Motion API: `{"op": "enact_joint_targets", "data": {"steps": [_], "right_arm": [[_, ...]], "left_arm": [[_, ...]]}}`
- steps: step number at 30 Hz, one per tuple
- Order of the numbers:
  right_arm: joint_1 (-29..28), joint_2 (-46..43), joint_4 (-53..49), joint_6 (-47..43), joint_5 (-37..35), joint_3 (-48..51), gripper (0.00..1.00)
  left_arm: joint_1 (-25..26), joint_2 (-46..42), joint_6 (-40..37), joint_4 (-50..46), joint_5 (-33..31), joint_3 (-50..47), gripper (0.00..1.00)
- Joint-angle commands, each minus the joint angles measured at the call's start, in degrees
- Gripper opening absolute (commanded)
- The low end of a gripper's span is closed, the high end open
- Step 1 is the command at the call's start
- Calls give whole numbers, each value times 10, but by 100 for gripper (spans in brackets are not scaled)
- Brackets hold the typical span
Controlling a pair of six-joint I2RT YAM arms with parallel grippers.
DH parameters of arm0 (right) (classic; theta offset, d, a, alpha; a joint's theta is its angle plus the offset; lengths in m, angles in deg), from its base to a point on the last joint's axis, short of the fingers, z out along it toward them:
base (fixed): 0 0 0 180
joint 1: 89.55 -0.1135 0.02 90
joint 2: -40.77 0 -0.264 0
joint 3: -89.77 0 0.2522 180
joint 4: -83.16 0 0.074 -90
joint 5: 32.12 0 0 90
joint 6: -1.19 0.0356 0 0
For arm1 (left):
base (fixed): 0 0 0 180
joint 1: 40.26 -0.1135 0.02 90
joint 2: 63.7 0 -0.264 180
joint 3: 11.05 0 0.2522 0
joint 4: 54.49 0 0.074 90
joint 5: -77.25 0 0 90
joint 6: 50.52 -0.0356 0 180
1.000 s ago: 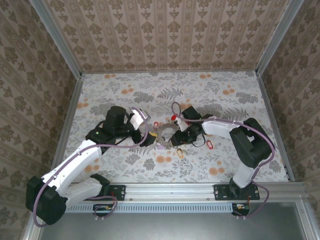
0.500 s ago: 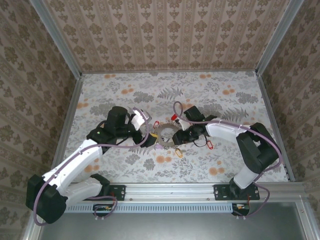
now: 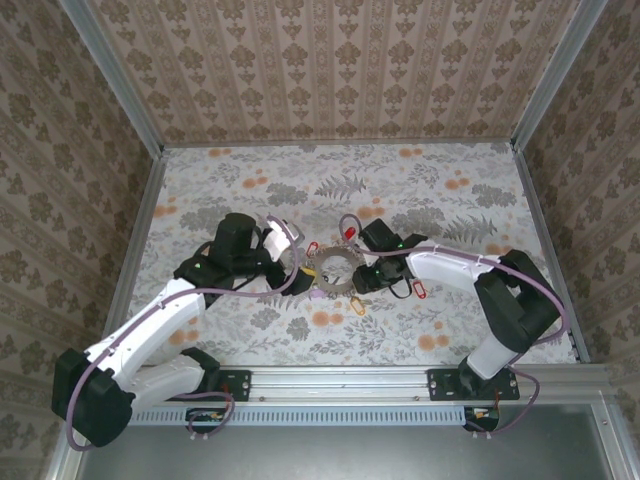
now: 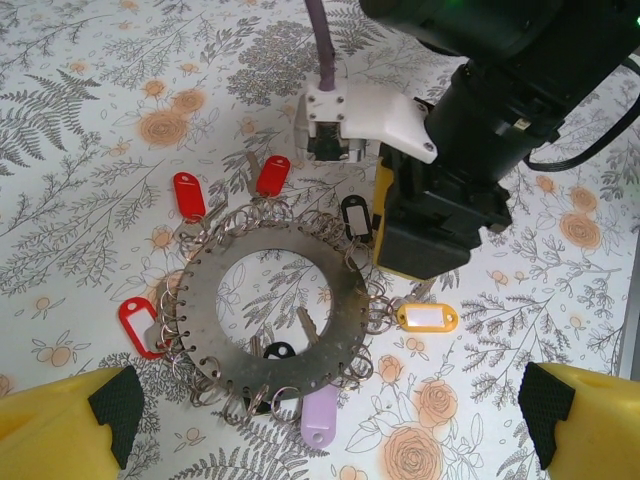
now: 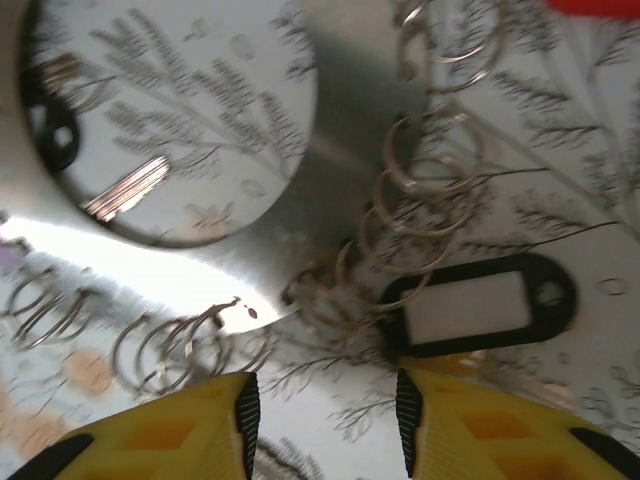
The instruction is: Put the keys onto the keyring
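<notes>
The keyring (image 4: pixel 275 240) is shown as flat grey metal, brushed, with a dull sheen and glare thrown off it up close. Its rim is hung with thin wire split rings (image 5: pixel 420 190), polished and bright. The keys (image 4: pixel 308 325) are seen as bare silvery metal.

Now the plastic. Glossy red tags (image 4: pixel 188 193) are picked out at eleven o'clock of the ring. A black tag (image 4: pixel 355 215) with a pale paper-like insert is seen at two, an orange tag (image 4: pixel 427 317) at four, and a smooth lilac tag (image 4: pixel 320 415) at six.

The table (image 4: pixel 80 120) is covered by a smooth floral print that looks matt.

The fingers (image 4: pixel 60 425) of the left gripper (image 4: pixel 330 410) are made out as smooth yellow plastic, tipped in matt black. The same is seen on the right gripper (image 5: pixel 325 420).
</notes>
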Motion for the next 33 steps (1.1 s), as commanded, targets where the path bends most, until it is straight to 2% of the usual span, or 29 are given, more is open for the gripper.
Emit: {"op": "enact_joint_targets", "data": {"steps": [1,4,8,12,14,15,18,22,30,33], "right_arm": [[-1,16,-38,55,-133,-29,47],[2,16,-37,46,-124,-39,48],[5,-8,-10,-23,-15,-27,38],[3,-9,-3,-58,50,-16,32],[2,4,10,-57,107,-15,9],[1,8,19,-49,132,-13,5],[-3,23,30,-26,147,-16,7],[-8,25,36,-15,144,-19,19],[-31,41,19,-17,126,-28,15],[-35,40,17,-16,110,-31,17]], "left_arm": [[4,6,-9,11,-2,-4,100],[4,4,-8,10,-4,-4,100],[5,-20,0,42,-5,-22,100],[5,-27,-9,42,-12,-25,100],[5,-23,-14,37,-13,-23,100],[5,-21,-14,36,-14,-22,100],[5,-14,-11,34,-11,-19,100],[5,-11,-10,34,-11,-19,100],[5,-11,-12,33,-12,-18,100],[6,-10,-15,34,-11,-19,100]]}}
